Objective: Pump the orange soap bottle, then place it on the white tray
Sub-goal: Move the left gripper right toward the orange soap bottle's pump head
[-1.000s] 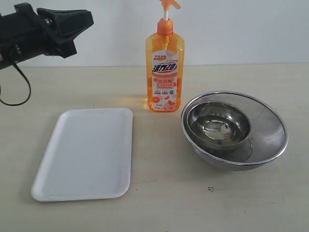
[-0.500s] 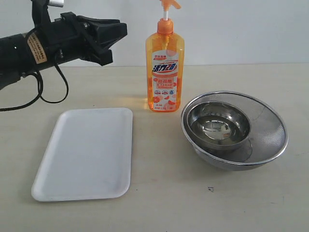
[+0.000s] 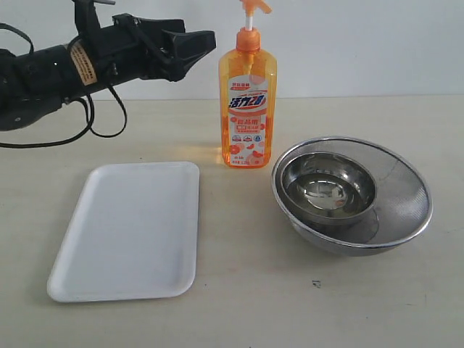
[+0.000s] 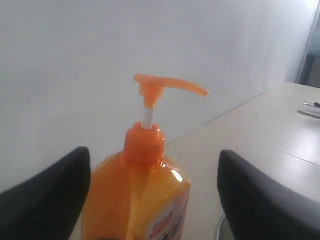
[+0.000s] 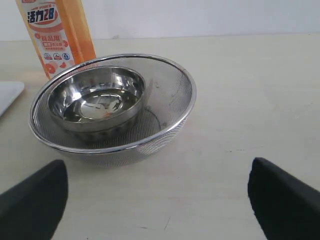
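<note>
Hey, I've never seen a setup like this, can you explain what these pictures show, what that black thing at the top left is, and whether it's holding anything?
This is a robot with two arms, each ending in a two-fingered gripper. One picture comes from a camera off the arms that sees the whole table. The other two come from cameras on the arms' wrists, so the dark shapes at their edges are the gripper's own fingers.

The black thing is the left arm, and its left gripper is open, up near the top of the orange soap bottle without touching it. The left wrist view shows the bottle's pump head between the spread fingers.

On the table lie a white tray, bare, and a steel bowl nested inside a steel mesh bowl. The right gripper is open beside the bowls. Nothing is held.
</note>
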Robot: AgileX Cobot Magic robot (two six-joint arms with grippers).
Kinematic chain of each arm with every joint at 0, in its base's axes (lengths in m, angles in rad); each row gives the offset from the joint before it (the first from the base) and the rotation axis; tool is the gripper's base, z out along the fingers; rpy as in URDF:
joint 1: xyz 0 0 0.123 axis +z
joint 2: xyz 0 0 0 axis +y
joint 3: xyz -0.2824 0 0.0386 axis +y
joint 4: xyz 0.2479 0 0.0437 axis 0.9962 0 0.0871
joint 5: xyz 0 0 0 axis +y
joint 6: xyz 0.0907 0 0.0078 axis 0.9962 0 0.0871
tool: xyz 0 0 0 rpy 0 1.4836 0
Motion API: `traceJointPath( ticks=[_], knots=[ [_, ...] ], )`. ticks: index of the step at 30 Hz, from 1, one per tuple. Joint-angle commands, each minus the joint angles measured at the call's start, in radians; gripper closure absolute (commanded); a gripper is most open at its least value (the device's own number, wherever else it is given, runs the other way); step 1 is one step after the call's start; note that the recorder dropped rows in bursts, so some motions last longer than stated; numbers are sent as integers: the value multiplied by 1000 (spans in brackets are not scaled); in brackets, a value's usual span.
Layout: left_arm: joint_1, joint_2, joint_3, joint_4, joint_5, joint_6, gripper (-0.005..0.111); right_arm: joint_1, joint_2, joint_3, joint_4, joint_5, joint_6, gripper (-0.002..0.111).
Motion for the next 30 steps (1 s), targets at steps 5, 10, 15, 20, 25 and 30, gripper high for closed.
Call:
traceJointPath(
  ticks=[5,10,15,20,25,30],
  knots=[
    [-43,87,-90,-10,-43,27,33,-7,-4,-1,0,-6,-2,21],
    [-63,126,-166,-9,-17,30,31,-7,-4,-1,0,-6,-2,21],
    [-63,168,-221,-8,11,38,31,-7,-4,-1,0,-6,-2,21],
    [-63,211,-264,-8,11,75,31,-7,-4,-1,0,-6,-2,21],
    [-63,257,-302,-11,-5,75,31,-7,-4,-1,0,-6,-2,21],
    [-63,275,-327,-11,-5,75,31,-7,-4,-1,0,-4,-2,21]
  ],
)
